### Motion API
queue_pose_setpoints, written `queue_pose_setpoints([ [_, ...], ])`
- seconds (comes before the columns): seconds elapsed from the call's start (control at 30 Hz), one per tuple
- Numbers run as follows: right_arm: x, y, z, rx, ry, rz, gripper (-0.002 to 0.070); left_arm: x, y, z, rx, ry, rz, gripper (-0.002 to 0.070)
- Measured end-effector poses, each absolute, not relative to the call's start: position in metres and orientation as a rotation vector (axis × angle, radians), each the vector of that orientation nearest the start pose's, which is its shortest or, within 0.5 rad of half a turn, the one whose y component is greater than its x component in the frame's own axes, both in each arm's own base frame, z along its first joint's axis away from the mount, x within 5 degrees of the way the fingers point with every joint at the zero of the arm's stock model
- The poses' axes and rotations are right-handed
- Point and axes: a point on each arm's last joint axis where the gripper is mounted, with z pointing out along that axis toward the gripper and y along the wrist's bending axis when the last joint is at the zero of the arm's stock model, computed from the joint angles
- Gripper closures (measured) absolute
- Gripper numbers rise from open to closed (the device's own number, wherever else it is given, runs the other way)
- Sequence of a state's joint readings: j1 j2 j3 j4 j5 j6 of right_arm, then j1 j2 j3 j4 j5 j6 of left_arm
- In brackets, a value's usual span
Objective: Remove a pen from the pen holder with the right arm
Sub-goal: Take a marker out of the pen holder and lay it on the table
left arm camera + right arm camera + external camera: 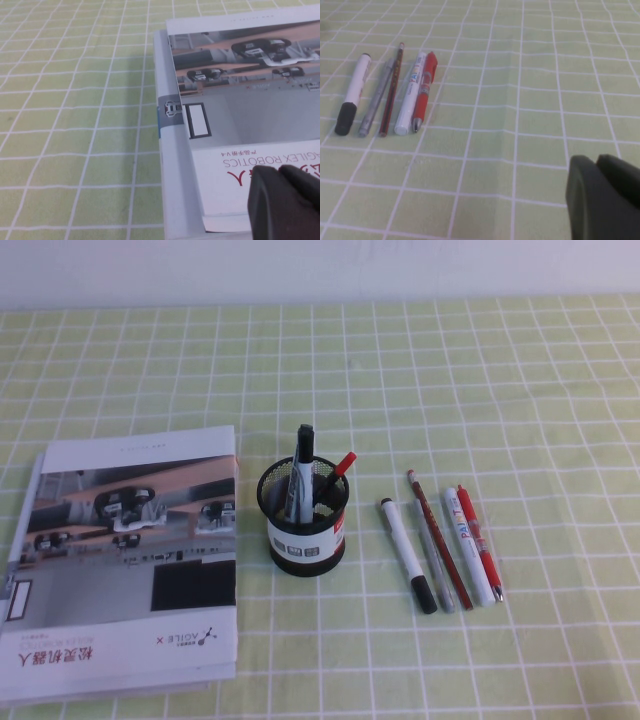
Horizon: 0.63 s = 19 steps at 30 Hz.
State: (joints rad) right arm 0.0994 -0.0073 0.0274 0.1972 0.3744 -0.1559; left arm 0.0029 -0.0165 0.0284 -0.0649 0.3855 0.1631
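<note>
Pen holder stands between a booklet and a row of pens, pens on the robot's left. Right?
No: the row of pens lies on the robot's right of the pen holder, as the high view shows. The left gripper hangs short of the booklet, the right gripper over table near the row.

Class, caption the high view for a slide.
Mesh pen holder holding two pens, between manual and loose pen row; left end effector short of manual, right end effector shut over tablecloth.
</note>
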Motion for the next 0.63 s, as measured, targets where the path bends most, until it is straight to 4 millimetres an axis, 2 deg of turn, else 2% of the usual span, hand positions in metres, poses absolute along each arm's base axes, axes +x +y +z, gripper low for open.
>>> queue_pose_setpoints([
  [0.63, 0.0514, 0.0118, 0.1703, -0.119, 1.883, 0.156, 0.0688, 0.052, -0.0021, 0.17, 0.111, 1.877, 0.05, 0.0681],
])
